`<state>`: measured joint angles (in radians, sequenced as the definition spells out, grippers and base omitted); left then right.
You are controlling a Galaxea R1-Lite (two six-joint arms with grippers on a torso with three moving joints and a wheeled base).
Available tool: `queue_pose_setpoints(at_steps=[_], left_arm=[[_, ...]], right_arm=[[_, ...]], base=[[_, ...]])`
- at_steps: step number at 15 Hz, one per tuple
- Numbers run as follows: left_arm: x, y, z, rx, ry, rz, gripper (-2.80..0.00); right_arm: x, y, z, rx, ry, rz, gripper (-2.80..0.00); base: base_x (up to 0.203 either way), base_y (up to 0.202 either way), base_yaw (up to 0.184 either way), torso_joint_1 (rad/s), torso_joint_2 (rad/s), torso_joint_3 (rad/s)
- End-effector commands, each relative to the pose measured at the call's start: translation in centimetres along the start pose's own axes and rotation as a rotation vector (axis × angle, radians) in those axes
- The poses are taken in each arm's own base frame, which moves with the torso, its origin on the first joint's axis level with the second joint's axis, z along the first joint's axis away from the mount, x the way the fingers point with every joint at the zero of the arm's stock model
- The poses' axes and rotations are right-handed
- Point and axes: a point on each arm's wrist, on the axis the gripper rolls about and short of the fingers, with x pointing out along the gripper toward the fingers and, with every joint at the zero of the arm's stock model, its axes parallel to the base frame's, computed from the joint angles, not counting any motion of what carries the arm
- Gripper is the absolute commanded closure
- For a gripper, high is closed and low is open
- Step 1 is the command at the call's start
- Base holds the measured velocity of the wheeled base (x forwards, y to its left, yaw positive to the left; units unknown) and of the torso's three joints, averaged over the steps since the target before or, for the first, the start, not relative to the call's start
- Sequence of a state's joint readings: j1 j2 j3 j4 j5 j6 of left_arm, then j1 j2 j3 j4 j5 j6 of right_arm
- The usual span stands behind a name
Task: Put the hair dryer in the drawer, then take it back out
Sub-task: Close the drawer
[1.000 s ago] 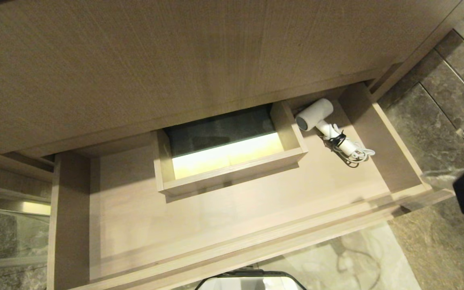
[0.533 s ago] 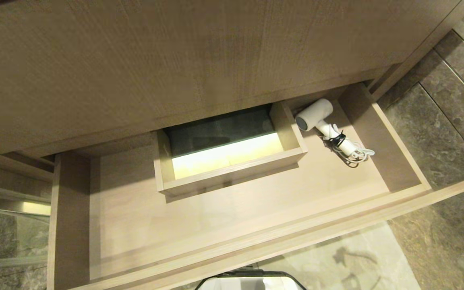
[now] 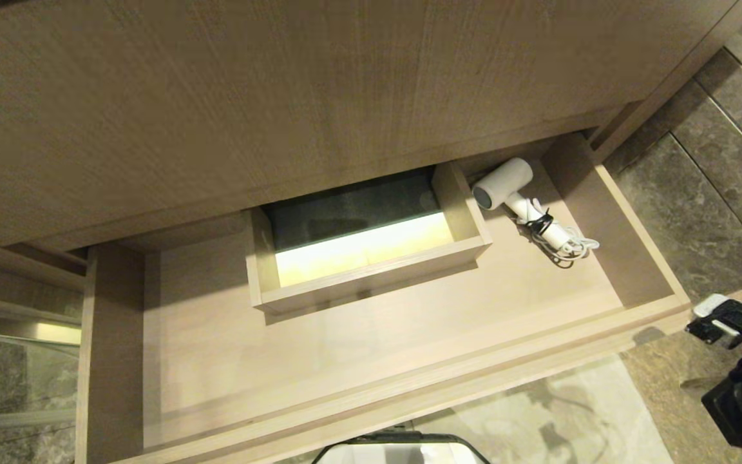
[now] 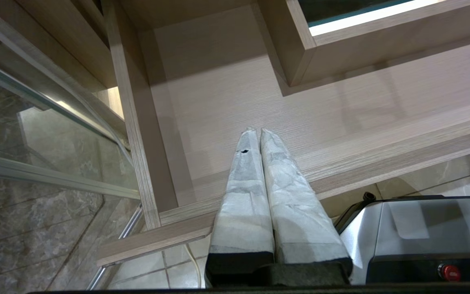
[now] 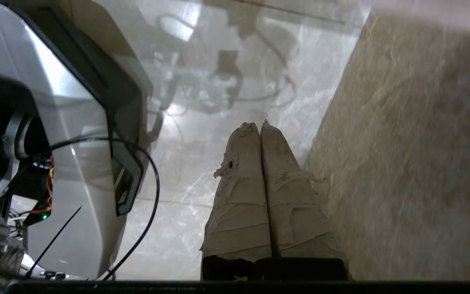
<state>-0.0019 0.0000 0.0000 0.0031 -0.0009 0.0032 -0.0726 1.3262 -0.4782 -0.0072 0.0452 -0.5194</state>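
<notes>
— Since a moment ago the right arm has come back into the head view, low beside the drawer's right front corner; the dryer has not shifted.

— Where is the dryer?

— It lies in the open drawer's far right corner, just beside the boxed cutout, dark end toward that box, cord bundled by the handle.

— And the right end effector?

— Clenched, fingers pressed together, holding nothing, above the pale floor next to the robot's base.

— The left one?

— The left end effector is clenched and empty too, hanging over the drawer's near left part.
</notes>
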Motion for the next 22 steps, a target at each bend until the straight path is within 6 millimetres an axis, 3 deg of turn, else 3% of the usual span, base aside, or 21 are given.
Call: queue_pose_setpoints(at_steps=[1,11,15,19,20,22], left_arm=[[0.0,0.0,0.0,0.000,0.000,0.000,0.00],[0.0,0.0,0.0,0.000,0.000,-0.002,0.00],[0.0,0.0,0.0,0.000,0.001,-0.001,0.00],[0.0,0.0,0.0,0.000,0.001,0.000,0.00],[0.0,0.0,0.0,0.001,0.000,0.000,0.00],[0.0,0.0,0.0,0.000,0.001,0.001,0.00]], right_arm=[[2.0,-0.6,0.8,-0.006,0.002,0.001,0.00],[2.3,-2.3,3.8,-0.008,-0.199,-0.110,0.00],[2.6,-3.5,5.9,-0.005,-0.280,-0.153,0.00],[2.7,-6.3,11.5,0.068,-0.547,-0.258,0.00],[2.8,-6.6,12.0,0.077,-0.574,-0.266,0.00],[2.3,-6.3,11.2,0.082,-0.541,-0.253,0.00]], base=[[0.000,0.000,0.000,0.000,0.00,0.000],[0.000,0.000,0.000,0.000,0.00,0.000],[0.000,0.000,0.000,0.000,0.00,0.000],[0.000,0.000,0.000,0.000,0.00,0.000],[0.000,0.000,0.000,0.000,0.00,0.000],[0.000,0.000,0.000,0.000,0.00,0.000]])
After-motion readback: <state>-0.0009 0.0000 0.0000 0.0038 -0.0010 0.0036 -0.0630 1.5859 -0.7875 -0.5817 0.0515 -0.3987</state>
